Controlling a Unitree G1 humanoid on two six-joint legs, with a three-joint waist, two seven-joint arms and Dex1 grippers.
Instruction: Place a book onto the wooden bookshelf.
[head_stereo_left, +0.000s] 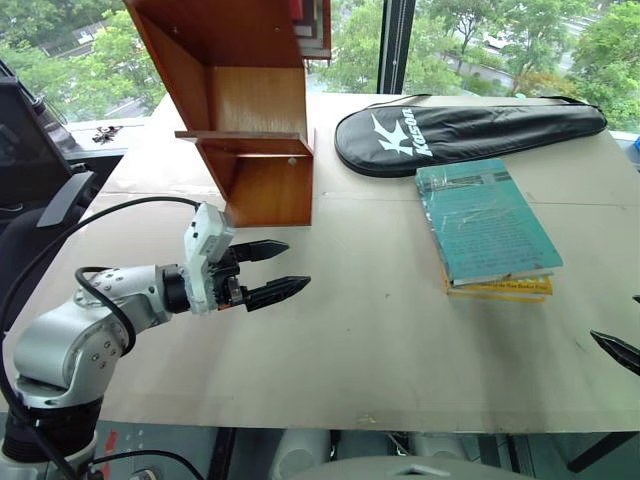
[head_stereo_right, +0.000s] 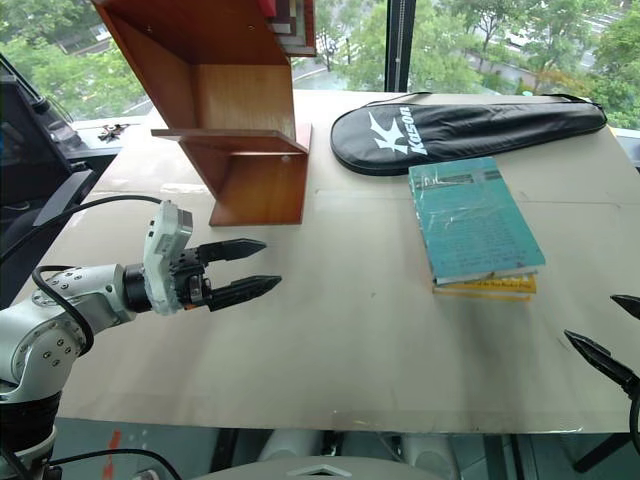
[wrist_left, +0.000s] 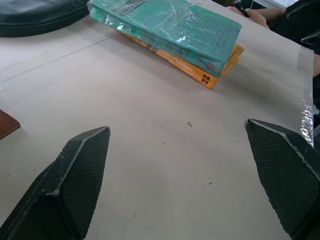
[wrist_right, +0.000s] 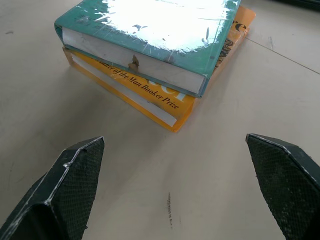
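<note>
- wooden bookshelf (head_stereo_left: 255, 110): top cut off by the frame edge at 12 o'clock; books on its upper level barely show, titles unreadable.
- yellow book (wrist_right: 150, 97): mostly covered by the teal book (head_stereo_left: 485, 218); spine text readable only in part.
- teal book: cover text too faint to read, glare washes it out in the right wrist view.
- right gripper (head_stereo_right: 610, 345): cut off at the 3 o'clock edge, fingertips alone visible.
- a person's hand (wrist_left: 257, 17): partly cropped at 1 o'clock in the left wrist view.

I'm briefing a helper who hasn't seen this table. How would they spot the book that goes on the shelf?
Find the black racket cover at the table's far side; just in front of it two books lie stacked. The book is the top one: large, teal-green, in glossy plastic wrap. The yellow book beneath it is not the one.
</note>
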